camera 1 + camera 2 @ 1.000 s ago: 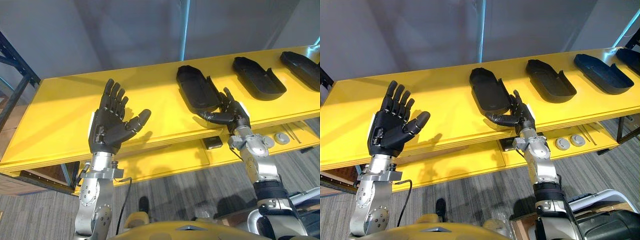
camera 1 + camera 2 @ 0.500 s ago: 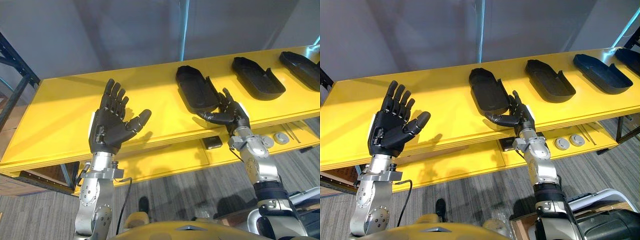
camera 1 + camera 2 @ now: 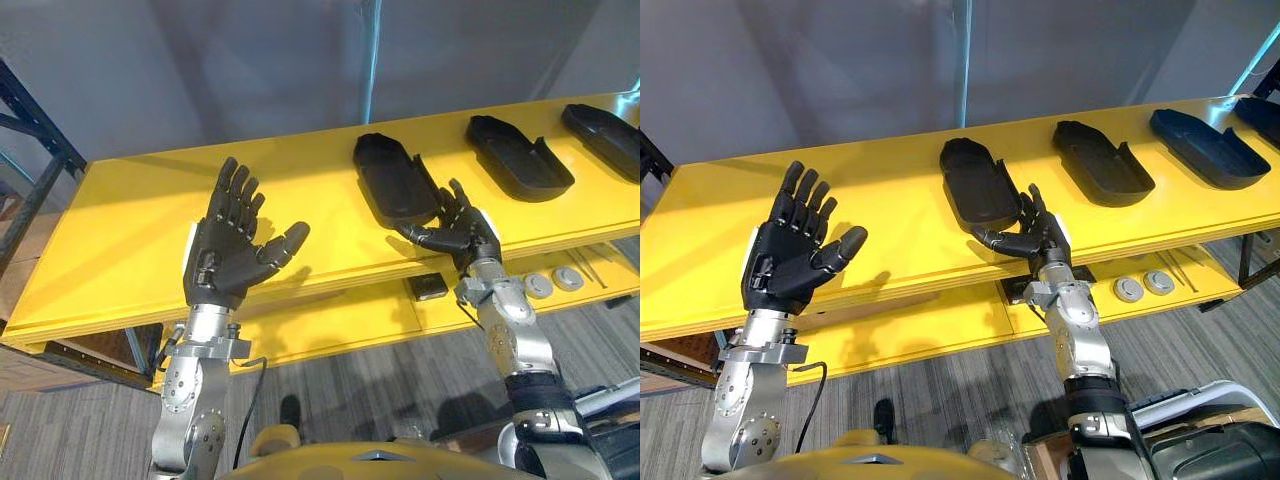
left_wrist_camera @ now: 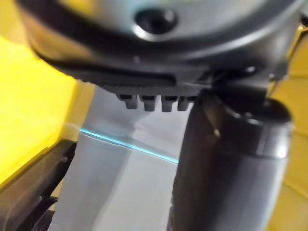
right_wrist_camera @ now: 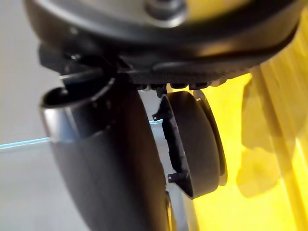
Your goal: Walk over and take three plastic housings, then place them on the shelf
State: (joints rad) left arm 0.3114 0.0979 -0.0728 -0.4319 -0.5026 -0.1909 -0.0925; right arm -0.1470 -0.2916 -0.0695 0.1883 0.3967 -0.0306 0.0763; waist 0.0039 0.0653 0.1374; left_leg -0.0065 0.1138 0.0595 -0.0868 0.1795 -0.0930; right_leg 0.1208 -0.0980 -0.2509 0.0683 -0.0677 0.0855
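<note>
Plastic housings (image 3: 520,158) are lying in a row, hollow side up, on the yellow top board (image 3: 120,230). The nearest housing (image 3: 393,180) is lying just beyond the fingertips of the right hand (image 3: 458,232). Its near end is overlapping those fingers in the eye views, and contact cannot be confirmed. The second housing (image 3: 1103,163) and the third housing (image 3: 1206,147) are lying farther off to that hand's right, each apart from the next.

The right hand is reaching in released, with fingers extended and slightly spread and the thumb pointing across toward the left hand. It is grasping nothing. In the right wrist view, the thumb (image 5: 106,159) is standing in the foreground and the nearest housing is showing just past it on the yellow surface.

The left hand (image 3: 228,252) is hovering upright over the bare end of the top board, well apart from the housings. Its palm is facing inward toward the right hand's side, its fingers are straight, and it is also holding nothing.

Below the right hand's wrist, a lower yellow board (image 3: 340,320) is carrying a small black box (image 3: 427,286). Round metal discs (image 3: 568,278) are sitting farther to that hand's right. A dark rack frame (image 3: 30,170) is standing beyond the left hand's outer side.
</note>
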